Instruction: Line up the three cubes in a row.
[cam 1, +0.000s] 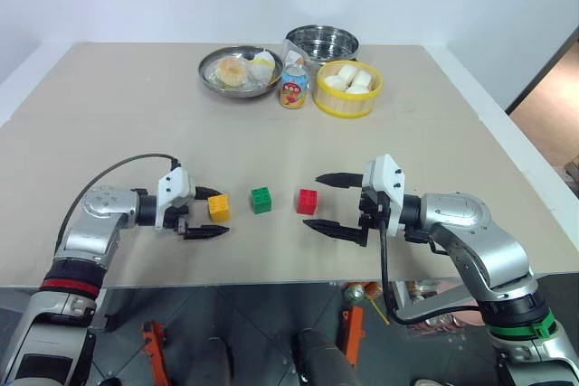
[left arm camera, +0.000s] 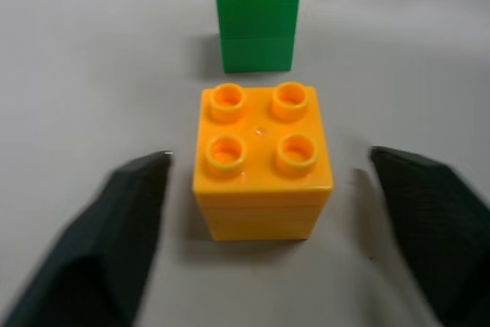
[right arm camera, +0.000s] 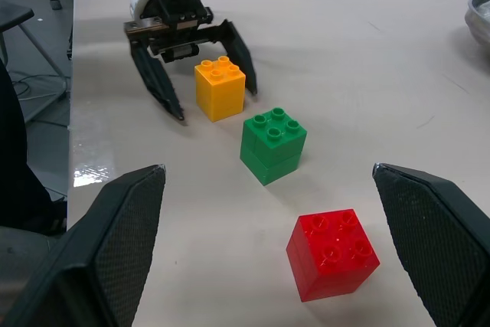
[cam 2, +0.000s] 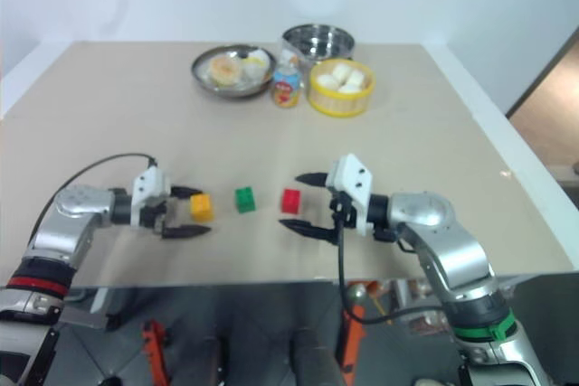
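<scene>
Three studded cubes stand on the tan table in a near-straight row: orange-yellow cube point(cam 1: 219, 208), green cube point(cam 1: 261, 200), red cube point(cam 1: 308, 202). My left gripper point(cam 1: 210, 212) is open at table level, its fingers on either side of the orange-yellow cube point(left arm camera: 262, 160) with a gap on each side. My right gripper point(cam 1: 326, 202) is open just right of the red cube point(right arm camera: 332, 253), one finger above the other, holding nothing. In the right wrist view the green cube point(right arm camera: 273, 145) sits between the other two.
At the table's far side stand a metal plate point(cam 1: 237, 72) with buns, a small bottle point(cam 1: 293, 86), a steel pot point(cam 1: 322, 43) and a yellow basket point(cam 1: 347, 89) of white buns. The table's front edge point(cam 1: 271, 285) runs close below both grippers.
</scene>
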Robot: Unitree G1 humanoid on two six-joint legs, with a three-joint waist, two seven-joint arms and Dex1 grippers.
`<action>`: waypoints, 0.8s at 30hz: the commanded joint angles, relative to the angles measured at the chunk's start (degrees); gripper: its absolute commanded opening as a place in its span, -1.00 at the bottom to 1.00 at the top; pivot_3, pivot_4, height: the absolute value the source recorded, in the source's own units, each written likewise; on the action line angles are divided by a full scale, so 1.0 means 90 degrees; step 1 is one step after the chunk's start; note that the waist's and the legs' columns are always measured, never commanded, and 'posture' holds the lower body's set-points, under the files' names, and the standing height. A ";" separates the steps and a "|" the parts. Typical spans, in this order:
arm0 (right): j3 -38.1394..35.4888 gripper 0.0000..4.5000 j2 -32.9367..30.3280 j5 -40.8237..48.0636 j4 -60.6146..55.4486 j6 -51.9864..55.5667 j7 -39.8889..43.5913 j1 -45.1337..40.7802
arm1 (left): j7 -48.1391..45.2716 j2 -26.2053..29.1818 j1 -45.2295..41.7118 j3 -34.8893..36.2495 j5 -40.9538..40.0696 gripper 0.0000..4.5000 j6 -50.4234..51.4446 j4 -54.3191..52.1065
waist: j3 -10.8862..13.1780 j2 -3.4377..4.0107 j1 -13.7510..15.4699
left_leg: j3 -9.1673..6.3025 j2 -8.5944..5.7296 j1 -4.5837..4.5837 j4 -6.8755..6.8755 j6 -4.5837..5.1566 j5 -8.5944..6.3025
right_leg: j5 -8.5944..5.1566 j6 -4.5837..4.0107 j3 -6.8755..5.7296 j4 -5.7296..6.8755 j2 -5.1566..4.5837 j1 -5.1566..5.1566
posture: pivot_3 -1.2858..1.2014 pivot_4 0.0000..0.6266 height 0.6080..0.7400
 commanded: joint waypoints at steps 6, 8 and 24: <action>-0.0424 1.00 -0.0130 0.0094 -0.0171 -0.0097 -0.0032 0.0095 | 0.0481 0.0693 0.0513 0.0905 -0.0845 0.99 0.1205 -0.2215 | 0.0001 0.0001 -0.0004 | 0.0000 0.0001 -0.0001 -0.0002 0.0000 0.0000 | 0.0000 0.0000 0.0000 0.0000 0.0000 -0.0002 | 0.03 -0.52 1.00; -0.0524 1.00 -0.0161 0.0122 -0.0288 -0.0052 -0.0080 0.0219 | 0.0793 0.0679 0.0729 0.1163 -0.1183 0.99 0.1603 -0.2898 | 0.0001 0.0001 -0.0003 | 0.0000 0.0001 -0.0001 -0.0002 0.0000 0.0000 | -0.0002 0.0001 0.0000 0.0000 -0.0002 -0.0001 | 0.03 -0.52 1.00; -0.0985 1.00 0.0073 0.0488 -0.1467 0.0514 -0.1136 0.0992 | 0.3615 -0.0885 0.2081 0.0394 -0.1217 0.99 0.2710 -0.5530 | 0.0001 0.0001 0.0002 | 0.0001 -0.0001 0.0019 0.0010 0.0000 0.0000 | 0.0005 -0.0001 0.0004 0.0000 -0.0001 0.0016 | 0.03 -0.52 1.00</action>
